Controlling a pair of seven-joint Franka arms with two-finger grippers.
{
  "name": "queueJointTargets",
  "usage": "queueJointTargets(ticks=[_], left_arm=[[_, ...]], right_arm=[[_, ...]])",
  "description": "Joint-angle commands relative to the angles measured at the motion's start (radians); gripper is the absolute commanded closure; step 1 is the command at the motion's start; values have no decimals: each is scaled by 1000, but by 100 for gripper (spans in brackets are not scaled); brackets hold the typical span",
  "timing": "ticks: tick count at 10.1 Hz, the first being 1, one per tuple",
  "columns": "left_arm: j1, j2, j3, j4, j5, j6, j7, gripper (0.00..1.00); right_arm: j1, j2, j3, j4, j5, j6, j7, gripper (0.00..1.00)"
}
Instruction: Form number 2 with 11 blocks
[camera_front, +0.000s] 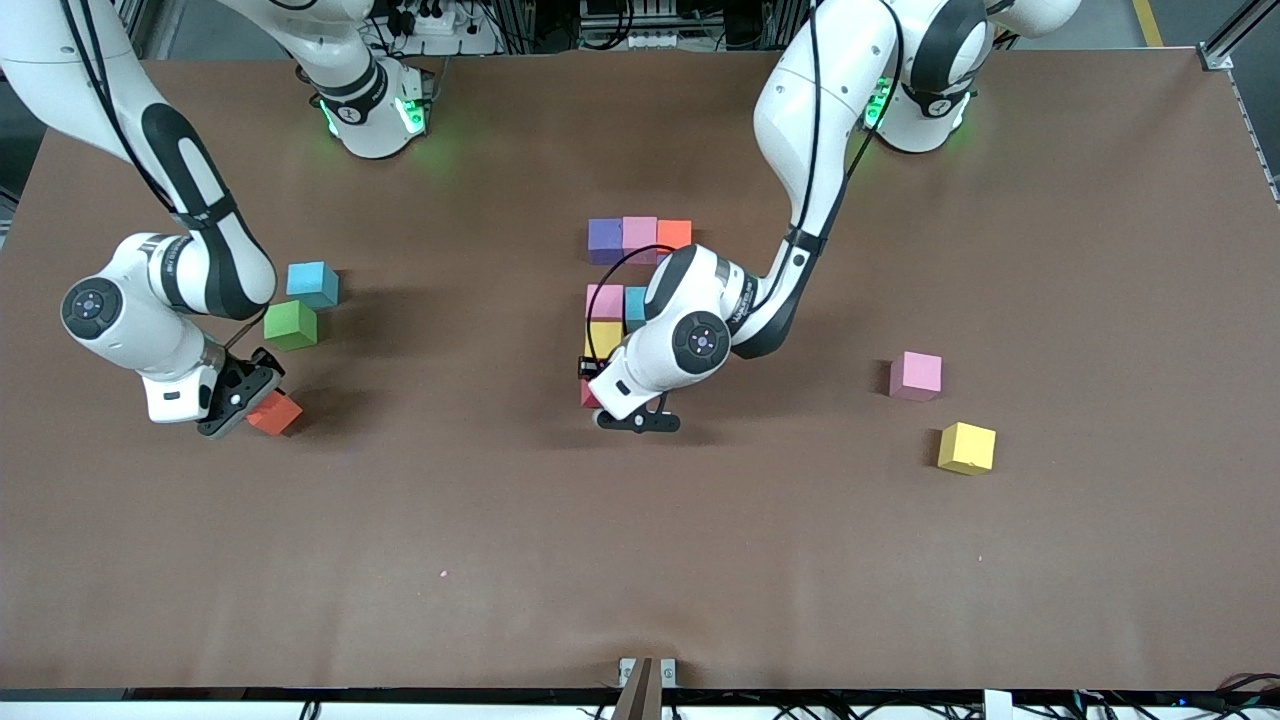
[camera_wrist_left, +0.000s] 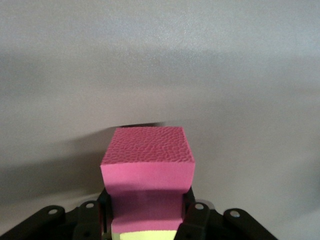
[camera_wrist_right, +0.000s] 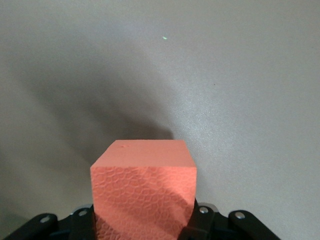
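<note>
1. Front view: left gripper (camera_front: 600, 398) low at the near end of the half-built number 2 (camera_front: 632, 285), mid-table; right gripper (camera_front: 250, 400) down at the right arm's end, near the green cube (camera_front: 291, 325).
2. Left wrist view: jaws clamped on a red cube (camera_wrist_left: 147, 165), seemingly mid-placement; release and retreat due next.
3. Right wrist view: jaws clamped on an orange cube (camera_wrist_right: 144, 187); lift and carry to the digit likely next.

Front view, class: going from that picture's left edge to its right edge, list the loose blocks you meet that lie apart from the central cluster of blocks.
Red block in the right claw → green block → light blue block → pink block → yellow block.
</note>
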Motion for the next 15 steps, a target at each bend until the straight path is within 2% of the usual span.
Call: queueJointTargets(ticks=[1, 6, 8, 9, 11, 15], left_arm=[[-20, 17, 33, 26, -33, -14, -6, 68], [-27, 12, 34, 21, -26, -60, -9, 67], [-27, 14, 36, 21, -26, -60, -8, 61], [-27, 14, 36, 20, -26, -60, -8, 55], [-26, 15, 36, 21, -28, -60, -5, 0], [-27, 3, 36, 26, -29, -60, -17, 0]], right_arm=[[5, -16, -1, -5, 11, -14, -5, 56], [5, -11, -2, -7, 11, -14, -6, 56], [5, -10, -2, -7, 11, -16, -6, 56], [5, -11, -2, -5, 11, -16, -9, 56], [5, -10, -2, -5, 11, -14, -10, 56], [11, -7, -2, -1, 11, -14, -8, 56]])
